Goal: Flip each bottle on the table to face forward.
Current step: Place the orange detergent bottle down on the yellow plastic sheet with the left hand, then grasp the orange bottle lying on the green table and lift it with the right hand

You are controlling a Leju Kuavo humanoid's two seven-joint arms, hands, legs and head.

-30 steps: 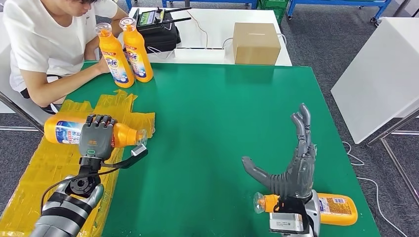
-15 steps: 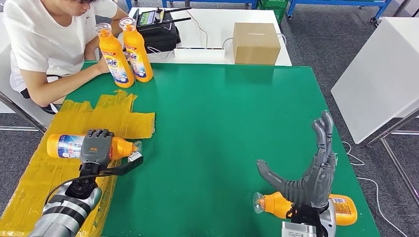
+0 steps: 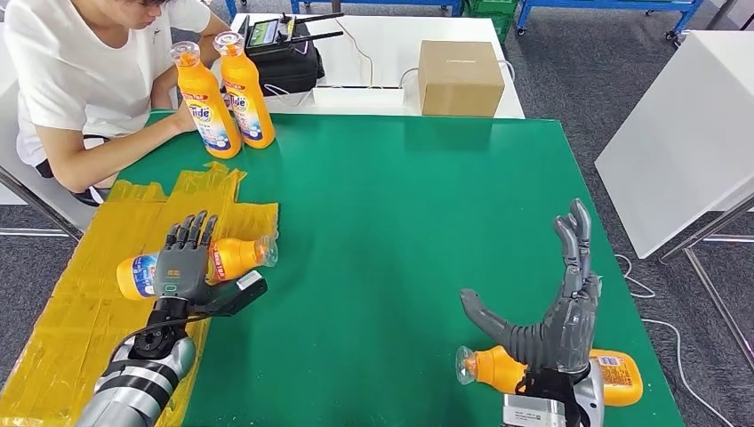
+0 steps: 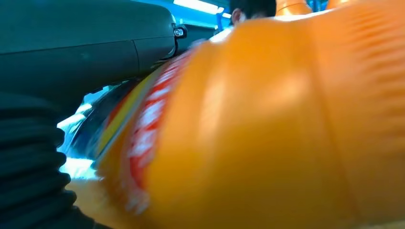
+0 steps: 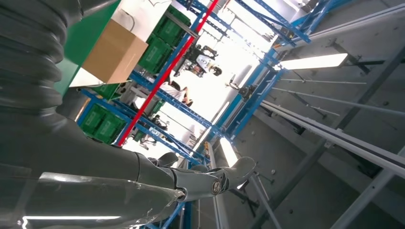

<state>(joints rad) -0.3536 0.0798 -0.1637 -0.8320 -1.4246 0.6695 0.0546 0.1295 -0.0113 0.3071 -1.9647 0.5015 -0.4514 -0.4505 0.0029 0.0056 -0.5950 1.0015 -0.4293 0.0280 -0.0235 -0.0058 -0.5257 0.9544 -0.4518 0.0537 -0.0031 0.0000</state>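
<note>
Head view: left hand (image 3: 182,262) laid over a lying orange detergent bottle (image 3: 233,256) on yellow tape (image 3: 89,294) by the green tabletop's (image 3: 400,222) left edge, fingers spread flat, not wrapped. Right hand (image 3: 556,307) raised, fingers apart, holding nothing, above a second lying bottle (image 3: 613,374) near the front right corner. Two upright bottles (image 3: 222,98) at the far left corner beside a person (image 3: 80,71). Best curl around the bottle's middle before rolling, label turned forward, cap kept off the tape edge.

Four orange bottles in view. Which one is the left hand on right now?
The lying bottle on the yellow sheet, under the left hand. Another lies by the right hand; two stand beside the person.
</note>
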